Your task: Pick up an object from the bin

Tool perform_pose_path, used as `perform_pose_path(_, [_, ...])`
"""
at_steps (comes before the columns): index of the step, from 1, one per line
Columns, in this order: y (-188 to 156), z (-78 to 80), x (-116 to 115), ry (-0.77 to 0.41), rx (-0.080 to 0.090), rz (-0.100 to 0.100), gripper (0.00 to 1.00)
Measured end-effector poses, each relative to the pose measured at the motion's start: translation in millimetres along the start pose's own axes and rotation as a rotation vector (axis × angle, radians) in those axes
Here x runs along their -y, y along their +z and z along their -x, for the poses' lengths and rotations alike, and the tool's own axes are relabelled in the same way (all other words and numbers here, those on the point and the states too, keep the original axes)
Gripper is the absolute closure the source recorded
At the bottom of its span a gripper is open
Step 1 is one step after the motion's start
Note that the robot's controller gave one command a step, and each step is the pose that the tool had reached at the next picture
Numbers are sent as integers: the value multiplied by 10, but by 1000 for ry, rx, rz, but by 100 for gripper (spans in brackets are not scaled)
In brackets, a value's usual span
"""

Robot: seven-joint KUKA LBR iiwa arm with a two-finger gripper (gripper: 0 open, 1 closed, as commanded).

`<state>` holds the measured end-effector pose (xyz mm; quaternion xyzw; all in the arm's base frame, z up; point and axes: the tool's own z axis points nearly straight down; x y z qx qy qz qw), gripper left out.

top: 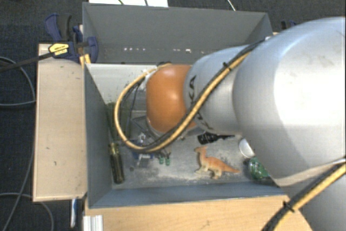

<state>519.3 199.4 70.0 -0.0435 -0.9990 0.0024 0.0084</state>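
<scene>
Against the left wall of the bin (100,116) lies a dark olive stick (116,162), flat on the floor. Its long axis runs near to far and its thicker end points to the near wall. I judge it stiff, light and narrow. It may roll, so I would take it across its middle, closing left to right. The wall crowds that side.

Just right of it my gripper (145,150) hangs low under my orange cover (165,97), over the near-left floor. I cannot tell whether it is spread or closed.

A few small green pieces (163,159) lie beside it. Further right an orange toy dinosaur (214,165) stands apart, head left and tail right. It is probably hard plastic. A green thing (258,170) lies at the near right.
</scene>
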Motion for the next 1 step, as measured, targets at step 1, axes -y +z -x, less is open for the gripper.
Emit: perform_pose_path(1, [-52,-18,8,0,-5,-2,100])
